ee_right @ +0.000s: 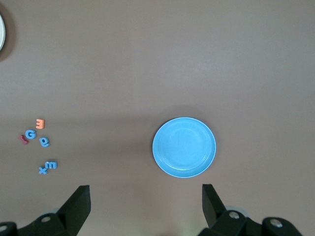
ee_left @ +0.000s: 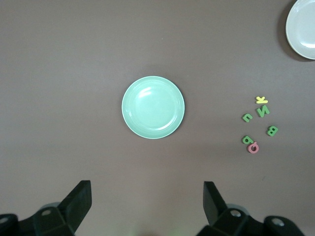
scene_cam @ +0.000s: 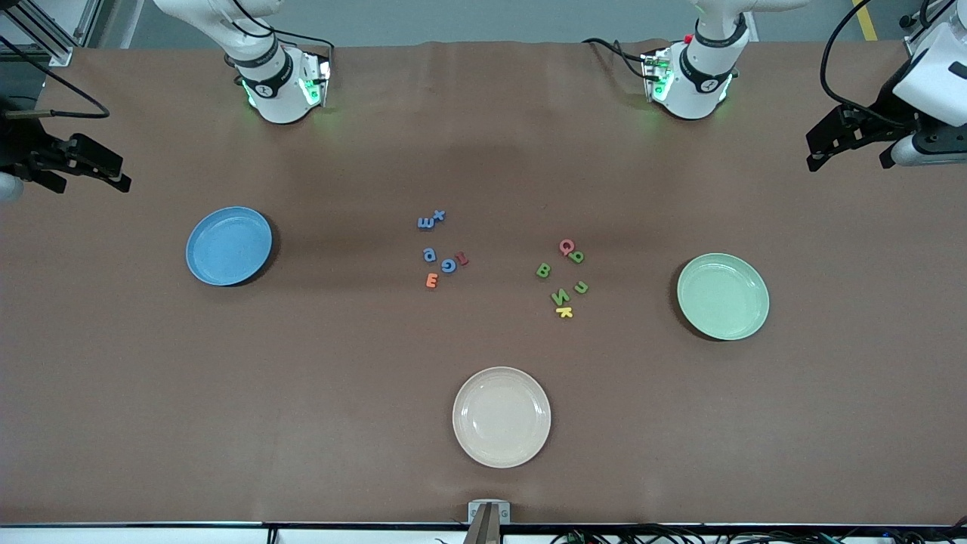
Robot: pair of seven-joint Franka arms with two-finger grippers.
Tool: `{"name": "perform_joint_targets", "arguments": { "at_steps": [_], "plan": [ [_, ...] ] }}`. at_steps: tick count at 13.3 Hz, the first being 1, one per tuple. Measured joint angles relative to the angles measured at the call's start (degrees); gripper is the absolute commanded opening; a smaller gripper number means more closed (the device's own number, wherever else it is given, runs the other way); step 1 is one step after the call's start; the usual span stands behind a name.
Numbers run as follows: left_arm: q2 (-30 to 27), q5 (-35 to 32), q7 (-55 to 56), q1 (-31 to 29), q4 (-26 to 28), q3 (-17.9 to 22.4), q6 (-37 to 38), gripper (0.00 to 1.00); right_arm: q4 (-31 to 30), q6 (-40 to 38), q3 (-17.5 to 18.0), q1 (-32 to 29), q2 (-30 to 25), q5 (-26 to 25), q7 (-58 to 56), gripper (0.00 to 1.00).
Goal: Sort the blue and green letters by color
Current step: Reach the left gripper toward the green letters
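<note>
Four blue letters lie in a loose cluster mid-table, toward the right arm's end; they also show in the right wrist view. Four green letters lie in a second cluster toward the left arm's end, and show in the left wrist view. My left gripper is open and empty, high over the table's left-arm end, with its fingers apart. My right gripper is open and empty, high over the right-arm end, with its fingers apart.
A blue plate sits beside the blue cluster, a green plate beside the green cluster, and a cream plate nearer the front camera. A red letter and an orange E lie among the blue letters. A pink Q and a yellow K lie among the green ones.
</note>
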State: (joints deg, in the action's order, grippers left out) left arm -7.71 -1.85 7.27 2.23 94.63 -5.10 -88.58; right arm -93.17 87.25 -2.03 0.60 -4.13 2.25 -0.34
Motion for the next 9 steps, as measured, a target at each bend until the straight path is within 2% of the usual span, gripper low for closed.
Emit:
{"name": "perform_joint_targets", "arguments": {
  "at_steps": [5,9],
  "plan": [
    [0.3,0.0,0.0,-0.04,-0.02,0.02,0.26,1.0,-0.19,0.0,-0.12,-0.37,0.0,-0.05,-2.18,1.0],
    [4.19,2.17,0.49,0.03,0.2,-0.04,-0.69,1.0,-0.37,-0.02,-0.11,-0.53,0.0,-0.05,-2.54,1.0]
  ]
}}
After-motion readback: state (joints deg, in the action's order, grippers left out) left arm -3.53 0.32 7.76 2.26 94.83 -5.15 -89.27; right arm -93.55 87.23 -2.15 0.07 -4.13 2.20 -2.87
